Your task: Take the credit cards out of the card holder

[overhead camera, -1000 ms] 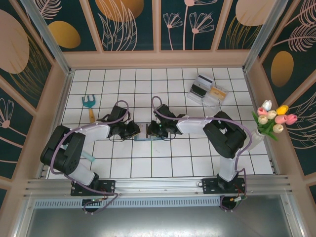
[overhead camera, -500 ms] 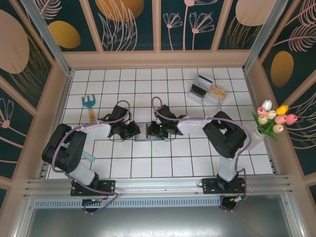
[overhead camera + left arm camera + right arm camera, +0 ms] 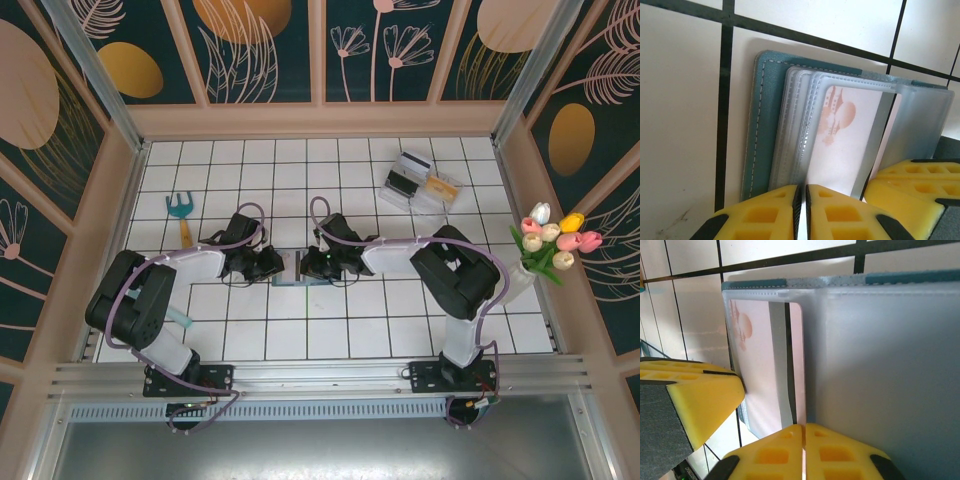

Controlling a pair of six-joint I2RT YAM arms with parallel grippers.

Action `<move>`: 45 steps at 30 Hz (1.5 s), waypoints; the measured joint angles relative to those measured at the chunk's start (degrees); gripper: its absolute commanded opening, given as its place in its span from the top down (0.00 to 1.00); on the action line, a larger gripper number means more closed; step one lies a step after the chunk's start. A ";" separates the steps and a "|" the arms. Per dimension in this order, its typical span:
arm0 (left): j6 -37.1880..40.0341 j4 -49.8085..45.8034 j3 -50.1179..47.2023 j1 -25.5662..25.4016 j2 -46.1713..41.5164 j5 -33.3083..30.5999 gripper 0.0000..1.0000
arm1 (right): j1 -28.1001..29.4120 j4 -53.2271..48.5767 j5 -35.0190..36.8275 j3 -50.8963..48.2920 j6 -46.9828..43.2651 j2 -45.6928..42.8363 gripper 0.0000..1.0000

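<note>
R pincer just closed at the card's edge; card not out yet.
Mid-frame in the top view, the card holder [image 3: 293,270] lies open on the tiled desk [image 3: 350,320] btw both arms. The R pincer [image 3: 804,432] went from slightly apart to pressed together at the edge of a pale card, so prob. ready to slide it out. The L pincer [image 3: 801,192] is pressed together on the sleeve stack's lower edge, apparently pinning it. A pale card [image 3: 840,125] w/ orange print sits inside a sleeve. Both arms reach low, wrists facing across the holder.
</note>
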 measured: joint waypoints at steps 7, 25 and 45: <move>-0.61 -0.07 0.26 -0.39 -0.02 -0.48 0.77 | -0.70 0.83 -0.57 -1.03 -0.48 -0.02 0.94; -1.18 -1.46 1.57 -0.33 -3.76 -1.36 0.79 | -3.23 -0.46 -2.29 -3.41 -3.43 -2.03 0.80; -1.57 1.07 3.65 -2.99 3.85 3.28 0.96 | -3.52 -0.39 -3.15 -3.32 -3.02 -1.95 0.74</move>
